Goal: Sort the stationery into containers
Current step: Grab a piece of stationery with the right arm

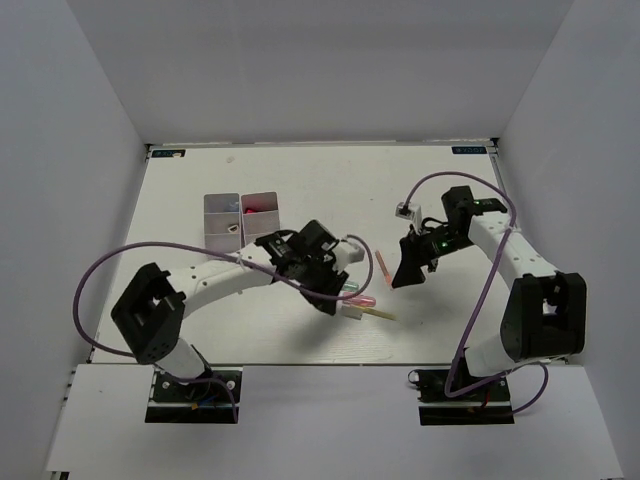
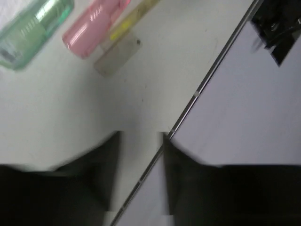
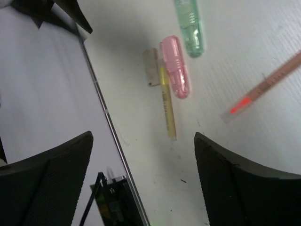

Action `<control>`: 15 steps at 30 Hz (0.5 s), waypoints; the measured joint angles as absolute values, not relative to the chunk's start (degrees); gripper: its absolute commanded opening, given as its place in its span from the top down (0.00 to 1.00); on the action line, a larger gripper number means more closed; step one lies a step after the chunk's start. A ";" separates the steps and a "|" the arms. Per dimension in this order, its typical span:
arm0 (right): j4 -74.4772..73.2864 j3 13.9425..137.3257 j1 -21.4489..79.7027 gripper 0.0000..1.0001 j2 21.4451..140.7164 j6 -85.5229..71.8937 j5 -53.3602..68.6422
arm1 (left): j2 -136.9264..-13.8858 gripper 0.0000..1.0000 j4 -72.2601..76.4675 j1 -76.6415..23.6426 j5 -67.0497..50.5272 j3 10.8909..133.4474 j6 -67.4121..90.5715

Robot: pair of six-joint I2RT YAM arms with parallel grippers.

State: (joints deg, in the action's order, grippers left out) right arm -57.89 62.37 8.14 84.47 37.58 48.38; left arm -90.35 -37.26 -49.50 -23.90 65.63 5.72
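right gripper [image 3: 143, 141] gapes empty, pink highlighter [image 3: 175, 67] just ahead; left gripper [image 2: 140, 139] is nearly shut.

A pastel green piece [image 3: 190, 26] and a pink piece [image 3: 175, 66] lay side by side on the tabletop [image 3: 160, 179], with a thin yellow stick [image 3: 167, 106] against the pink piece. A pink pencil [image 3: 268, 84] lay apart. The white containers [image 1: 222, 238] stood well away, one holding something pink.

Pink cap [image 3: 175, 66]: landmark, lying flat.
Green cap [image 3: 189, 26]: just above-right of the pink cap.
Yellow stick [image 3: 167, 110]: along the pink cap's left side, reaching lower.
Whitish piece [image 3: 150, 66]: just left of it.
Pink pencil [image 3: 270, 80]: well to its right, tilted.
Right gripper [image 3: 143, 139]: below it, jaws wide apart, holding nothing.
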 measured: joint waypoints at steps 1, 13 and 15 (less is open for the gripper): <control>-58.85 62.11 8.69 0.09 84.47 40.21 49.63 | -89.78 1.00 -37.45 -50.63 -23.20 63.79 6.15; -46.00 55.66 34.30 0.69 83.99 33.26 34.76 | -41.63 0.08 -37.85 -32.91 5.43 38.17 15.38; -44.53 57.78 37.74 0.65 87.20 30.50 31.31 | -35.75 0.08 -38.59 -28.88 8.51 36.16 15.97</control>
State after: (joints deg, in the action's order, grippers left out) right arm -44.53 57.78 37.74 87.20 30.50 31.31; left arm -35.75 -38.59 -28.88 8.51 36.16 15.97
